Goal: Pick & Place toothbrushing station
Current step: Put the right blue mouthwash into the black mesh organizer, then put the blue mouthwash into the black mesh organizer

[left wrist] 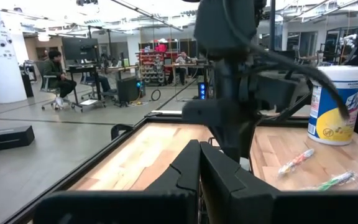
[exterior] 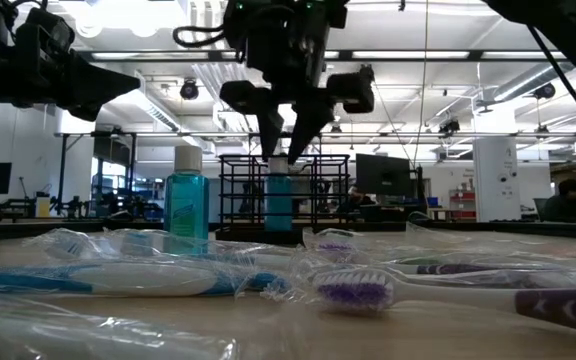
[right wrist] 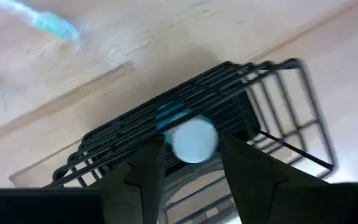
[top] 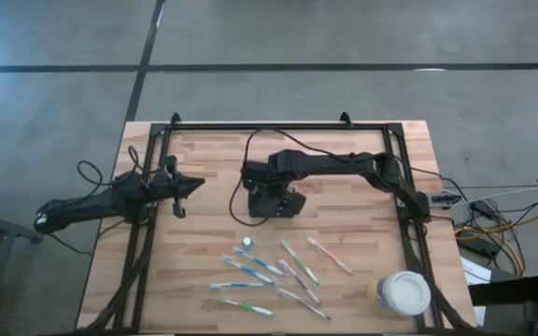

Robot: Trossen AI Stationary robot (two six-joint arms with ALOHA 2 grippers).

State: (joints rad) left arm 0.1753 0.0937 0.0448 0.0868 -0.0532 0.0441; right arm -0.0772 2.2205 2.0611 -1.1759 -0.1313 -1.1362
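Observation:
The black wire caddy (top: 294, 207) stands on the wooden table at its middle and also shows in the right wrist view (right wrist: 272, 112). A blue tube with a white cap (right wrist: 193, 140) stands upright inside it (exterior: 278, 195). My right gripper (right wrist: 193, 163) is over the caddy, pointing down and open. Its fingers stand on either side of the cap with a thin gap on each side. A second blue tube (exterior: 186, 205) stands on the table (top: 247, 243) nearer the front. Several wrapped toothbrushes (top: 269, 271) lie flat at the front. My left gripper (top: 194, 185) is shut and empty, left of the caddy.
A large wipes canister with a white lid (top: 404, 291) stands at the table's front right corner. A black frame (top: 278, 126) runs round the table's edges. Bare wood lies between the caddy and the toothbrushes. People sit in the room beyond the table.

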